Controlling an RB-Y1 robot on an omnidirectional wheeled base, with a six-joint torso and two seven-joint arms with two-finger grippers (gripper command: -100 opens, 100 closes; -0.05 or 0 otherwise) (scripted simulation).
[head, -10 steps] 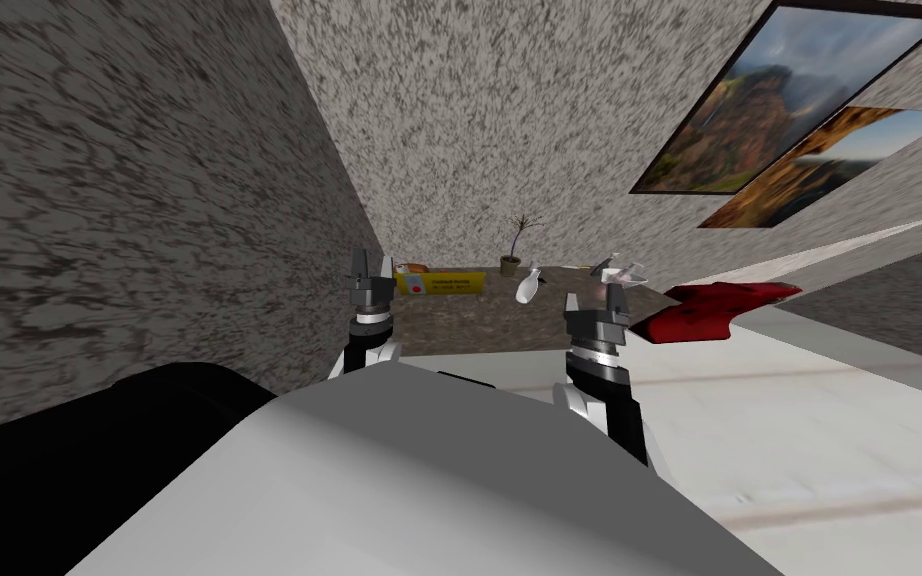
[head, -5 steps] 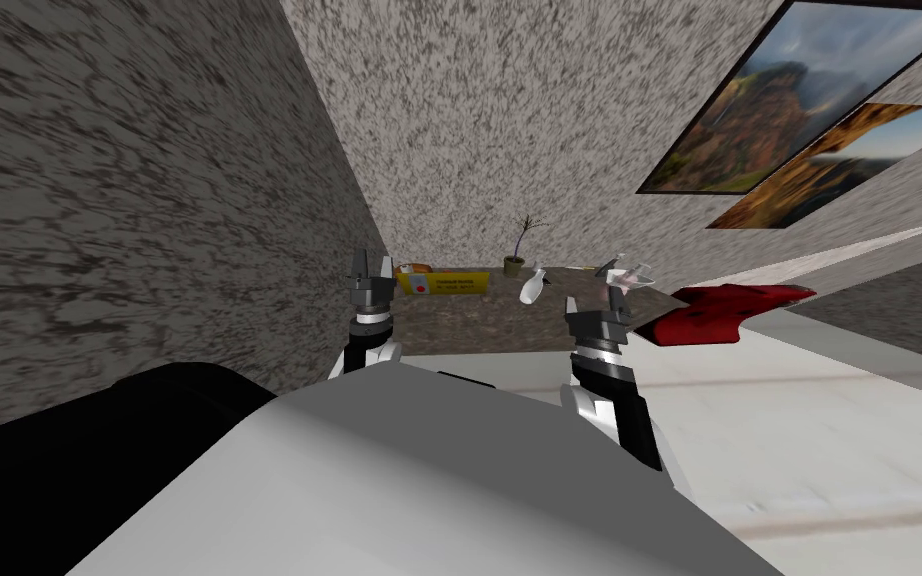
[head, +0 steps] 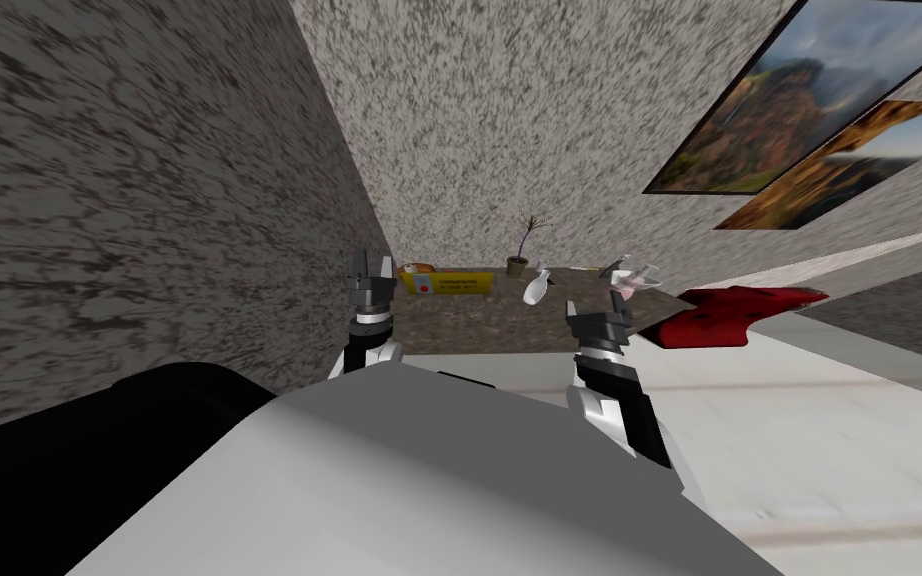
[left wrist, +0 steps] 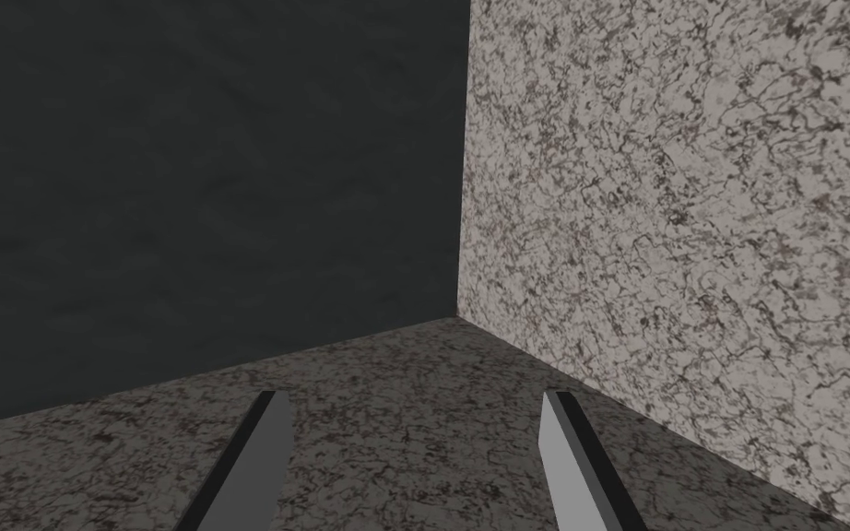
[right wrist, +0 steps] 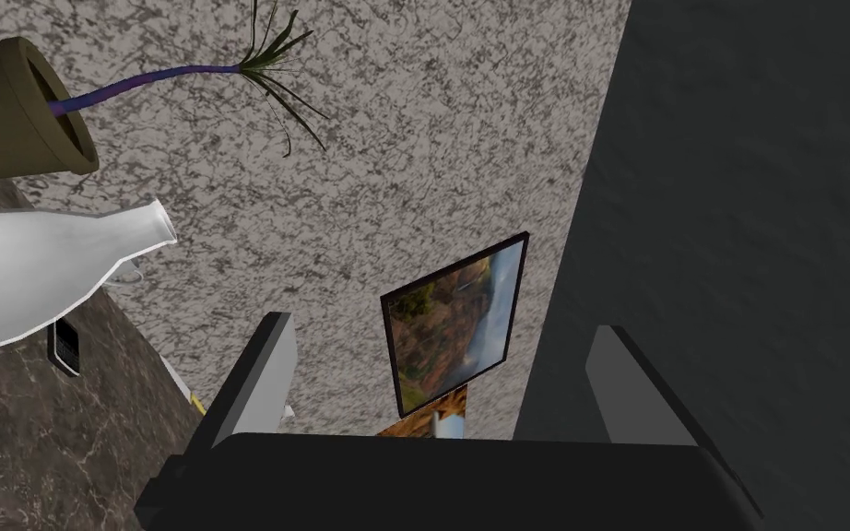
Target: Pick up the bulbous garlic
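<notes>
Right gripper is spread wide with nothing between its blades, hovering over the dark stone counter. Close to one blade sits a white bottle. A brown plant pot is right behind it, and a small dark phone-like thing lies on the stone by its base.

The garlic is, by my guess, that small whitish thing behind the yellow box. It's too small to be sure.

Here's the danger: the wrist camera points at a framed picture on the wall, not at the bulb, so a reach from here goes in half blind. A sideways swing could knock the bottle into the pot. A round bulb may also squirt out of thin blades, and the counter's edge is near, with a red cloth-like shape just past it.

Left gripper is spread and empty too, held up beside the left wall with a yellow box nearby. The open room is mid-counter, between box and bottle.
</notes>
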